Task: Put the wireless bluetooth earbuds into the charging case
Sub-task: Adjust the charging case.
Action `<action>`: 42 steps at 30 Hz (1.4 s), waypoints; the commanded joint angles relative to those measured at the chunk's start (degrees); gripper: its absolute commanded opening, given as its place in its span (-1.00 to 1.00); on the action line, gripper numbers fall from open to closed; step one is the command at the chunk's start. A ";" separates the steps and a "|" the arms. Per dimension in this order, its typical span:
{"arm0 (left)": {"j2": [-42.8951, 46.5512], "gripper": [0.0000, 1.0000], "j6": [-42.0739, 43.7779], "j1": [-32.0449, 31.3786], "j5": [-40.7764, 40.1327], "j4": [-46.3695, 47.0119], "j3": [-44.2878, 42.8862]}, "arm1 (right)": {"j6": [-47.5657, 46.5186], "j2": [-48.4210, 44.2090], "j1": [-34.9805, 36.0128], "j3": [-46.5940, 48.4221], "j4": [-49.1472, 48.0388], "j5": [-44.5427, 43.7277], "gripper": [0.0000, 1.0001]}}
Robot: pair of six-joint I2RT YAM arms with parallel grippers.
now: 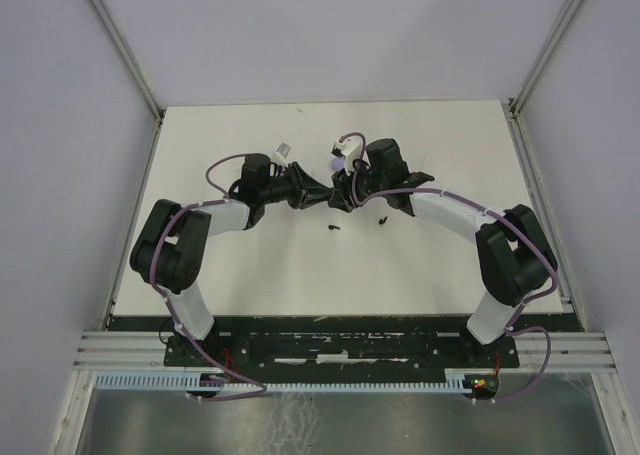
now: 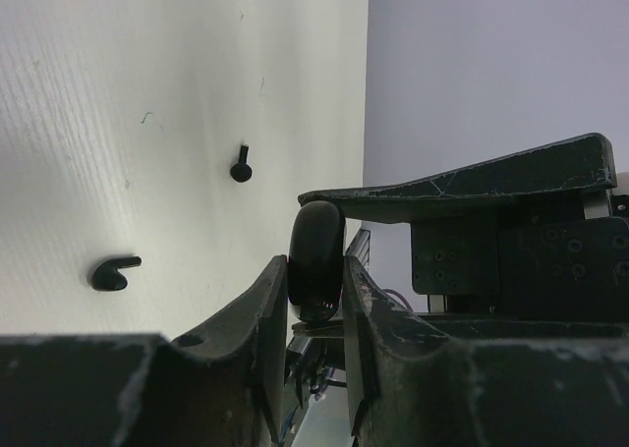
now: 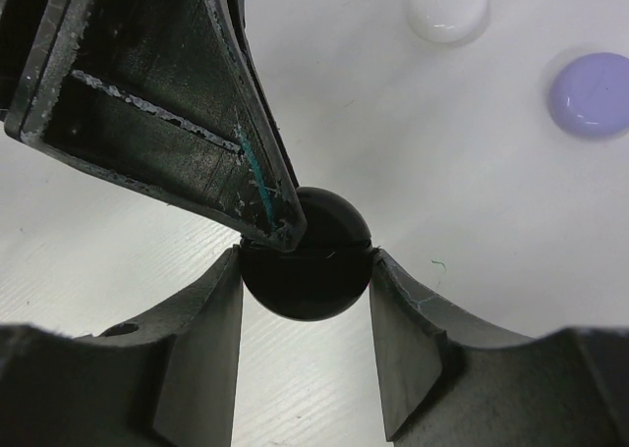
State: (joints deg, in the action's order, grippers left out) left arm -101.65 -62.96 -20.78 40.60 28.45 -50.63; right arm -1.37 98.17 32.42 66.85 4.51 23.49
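- Earbuds: in the top view, two black ones lie loose on the table (image 1: 250, 265). One earbud (image 1: 335, 226) is at 6 o'clock from the spot where the grippers meet, and the other (image 1: 383, 218) is at 4 o'clock. They are apart from each other and from both grippers.
- Top view: the left gripper (image 1: 322, 193) reaches in from 9 o'clock and the right gripper (image 1: 352, 187) from 2 o'clock. Their tips come together at mid-table. Neither the jaws nor the case can be made out between them here.
- Left wrist view: the left gripper (image 2: 314, 275) is pinching the black case (image 2: 314, 255), which shows edge-on and upright between its two fingers. A finger (image 2: 462, 184) of the right gripper lies across the top of the case, at 1 o'clock. On the table, one earbud (image 2: 241, 164) sits at 11 o'clock from the case and another (image 2: 113, 273) at 9 o'clock. Both are outside the case.
- Right wrist view: the right gripper (image 3: 307, 275) clasps the round case (image 3: 310, 285), with a finger touching it at 9 o'clock and another at 3 o'clock. The left gripper's fingers (image 3: 147, 103) come down from 11 o'clock onto the case's upper edge. A seam runs across the case.
- Right wrist view: a white puck (image 3: 447, 5) lies at 1 o'clock from the case and a lilac puck (image 3: 590, 93) at 2 o'clock. Both are well apart from it.
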 commanded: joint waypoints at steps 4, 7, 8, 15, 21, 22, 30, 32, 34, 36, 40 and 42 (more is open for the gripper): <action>1.08 -0.62 0.74 -0.32 -1.22 2.34 -1.09 | 0.13 -1.57 -0.18 2.82 -3.08 1.74 -0.78; 1.03 -0.85 0.42 -0.28 -1.29 2.83 -1.00 | 0.42 -1.37 -0.18 3.07 -2.80 1.65 -0.67; 0.97 -0.92 0.43 -0.28 -1.39 2.91 -1.01 | 0.67 -1.31 -0.24 3.25 -2.68 1.42 -0.47; 0.71 -0.94 0.31 -0.10 -2.19 2.85 -1.42 | 9.28 -7.03 -3.47 -0.60 -7.21 -11.30 0.58; 0.31 -0.94 0.23 -0.05 -2.32 2.76 -2.18 | 10.25 -11.21 -5.44 -0.04 -2.31 -20.18 0.69; 0.26 -0.94 0.29 -0.04 -2.24 2.68 -2.42 | 9.85 -10.92 -5.51 0.63 -1.06 -19.60 0.71; 0.31 -0.94 0.26 -0.05 -2.10 2.38 -3.11 | 9.04 -7.44 -5.27 3.90 3.30 -12.27 0.77; 0.38 -0.94 0.37 -0.03 -2.19 1.96 -3.36 | 8.82 -7.12 -5.09 3.98 3.35 -9.58 0.77; 0.29 -0.94 0.43 -0.01 -2.28 1.71 -3.71 | 7.67 -6.90 -4.96 3.97 3.69 -5.65 0.76; 0.16 -0.94 0.36 -0.06 -2.18 1.55 -4.13 | 6.30 -6.04 -4.65 4.87 5.20 -2.13 0.75; 0.11 -0.94 0.29 -0.13 -1.47 1.37 -4.97 | 3.77 -3.99 -3.45 6.61 8.87 0.09 0.74; 0.13 -0.94 0.28 -0.14 -1.02 1.26 -5.27 | 3.20 -3.53 -2.72 6.78 9.09 0.54 0.73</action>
State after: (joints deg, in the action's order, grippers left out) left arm -101.65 -63.00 -20.75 38.96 28.80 -53.32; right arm 4.67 93.82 28.27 70.43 12.27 19.77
